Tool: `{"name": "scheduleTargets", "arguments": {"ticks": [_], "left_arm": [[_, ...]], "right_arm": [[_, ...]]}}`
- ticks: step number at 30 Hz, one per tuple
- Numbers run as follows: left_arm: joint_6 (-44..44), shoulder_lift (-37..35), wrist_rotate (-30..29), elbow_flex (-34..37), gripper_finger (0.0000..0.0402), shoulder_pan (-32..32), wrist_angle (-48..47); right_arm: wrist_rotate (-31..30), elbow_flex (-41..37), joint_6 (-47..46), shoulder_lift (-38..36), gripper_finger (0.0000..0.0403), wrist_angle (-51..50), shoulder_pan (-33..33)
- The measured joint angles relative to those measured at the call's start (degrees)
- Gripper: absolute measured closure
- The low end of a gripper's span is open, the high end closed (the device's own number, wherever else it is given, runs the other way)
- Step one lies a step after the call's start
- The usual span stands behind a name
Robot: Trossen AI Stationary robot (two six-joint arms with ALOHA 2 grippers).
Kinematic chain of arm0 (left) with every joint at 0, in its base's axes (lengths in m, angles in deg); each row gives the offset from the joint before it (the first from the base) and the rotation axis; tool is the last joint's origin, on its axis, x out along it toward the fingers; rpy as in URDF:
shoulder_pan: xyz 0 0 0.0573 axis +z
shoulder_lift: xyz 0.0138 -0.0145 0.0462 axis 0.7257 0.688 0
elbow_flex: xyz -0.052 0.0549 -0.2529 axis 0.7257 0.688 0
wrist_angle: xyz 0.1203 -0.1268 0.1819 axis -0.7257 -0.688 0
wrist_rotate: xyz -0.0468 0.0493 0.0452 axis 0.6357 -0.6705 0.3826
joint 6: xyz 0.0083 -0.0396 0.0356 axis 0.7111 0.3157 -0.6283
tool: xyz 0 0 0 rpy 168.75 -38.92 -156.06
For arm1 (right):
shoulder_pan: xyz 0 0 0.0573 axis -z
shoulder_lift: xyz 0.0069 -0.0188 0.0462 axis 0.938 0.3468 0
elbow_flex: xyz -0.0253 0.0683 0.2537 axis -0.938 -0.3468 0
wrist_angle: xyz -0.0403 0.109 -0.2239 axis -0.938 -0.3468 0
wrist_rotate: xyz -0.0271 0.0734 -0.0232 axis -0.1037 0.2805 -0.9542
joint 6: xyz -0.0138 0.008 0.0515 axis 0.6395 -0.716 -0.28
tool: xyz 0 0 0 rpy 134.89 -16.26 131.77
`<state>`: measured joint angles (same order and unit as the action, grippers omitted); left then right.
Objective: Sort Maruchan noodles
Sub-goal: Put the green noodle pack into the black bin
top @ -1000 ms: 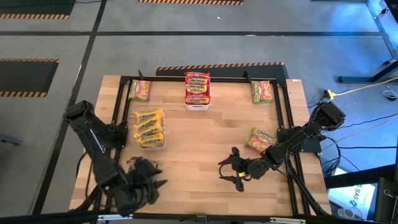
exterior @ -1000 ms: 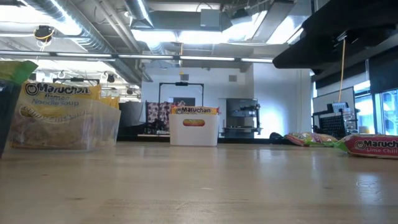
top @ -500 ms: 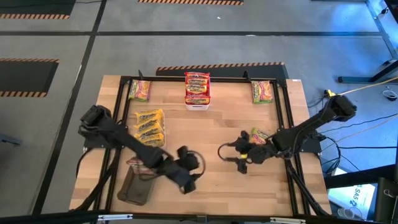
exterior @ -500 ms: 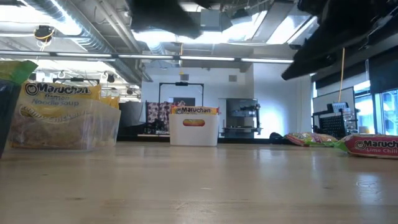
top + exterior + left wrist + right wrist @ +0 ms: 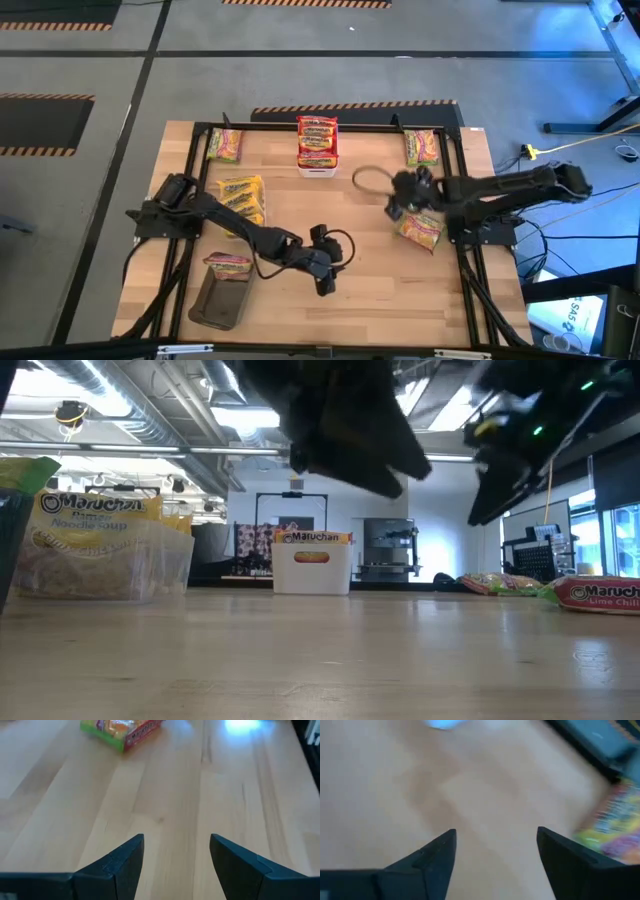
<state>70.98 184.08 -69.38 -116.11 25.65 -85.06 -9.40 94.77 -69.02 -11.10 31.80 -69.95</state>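
Open middle, crowded edges
Bare surface lies mid-table; noodle bins and a dark tray line the rim.

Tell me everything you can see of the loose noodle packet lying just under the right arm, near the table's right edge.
The packet is a flat, crinkly plastic Maruchan wrapper, yellow-green with pink and orange print and a red band reading "Lime Chili" in the low view. It lies flat on the bare wooden table, turned at a slant, outside any bin. The right end effector is open and beside it, toward the table's far side, not gripping it; the right arm passes over one corner. Nothing else touches it, as far as shows.
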Motion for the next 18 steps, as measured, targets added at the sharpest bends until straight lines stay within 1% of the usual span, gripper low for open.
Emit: {"name": "scheduleTargets", "arguments": {"ticks": [2,4,6,8,9,11,13,16,18], "left_arm": [[-0.3,0.5,-0.1,0.0,0.0181,0.1,-0.6],[-0.3,0.8,0.1,0.0,0.0181,0.1,-0.6],[-0.2,0.8,0.1,0.0,0.0181,-0.2,-1.0],[0.0,0.8,0.1,0.0,0.0181,-0.6,-1.2],[0.0,0.8,0.2,0.0,0.0181,-0.9,-1.2],[0.0,0.8,-0.2,0.0,0.0181,-1.4,-1.2],[-0.4,0.8,-1.1,0.0,0.0181,-1.9,-1.3],[-1.1,0.8,-1.7,0.0,0.0181,-2.2,-1.3],[-1.2,0.8,-1.7,0.0,0.0181,-2.2,-1.2]], "right_arm": [[0.6,0.0,3.7,0.6,0.0169,0.3,7.3],[3.8,0.0,7.7,1.2,0.0197,0.1,14.3],[10.6,0.0,10.0,1.9,0.0229,-1.8,19.5],[18.4,0.0,10.1,1.9,0.0264,-5.3,21.6],[21.9,0.0,9.7,1.9,0.0282,-6.7,21.5],[27.9,0.0,8.1,1.6,0.0316,-10.0,19.4],[32.0,0.0,6.3,1.3,0.0348,-13.7,16.1],[34.1,0.0,2.8,1.3,0.0389,-19.8,10.4],[34.2,0.0,0.0,1.3,0.0398,-21.7,6.7]]}}
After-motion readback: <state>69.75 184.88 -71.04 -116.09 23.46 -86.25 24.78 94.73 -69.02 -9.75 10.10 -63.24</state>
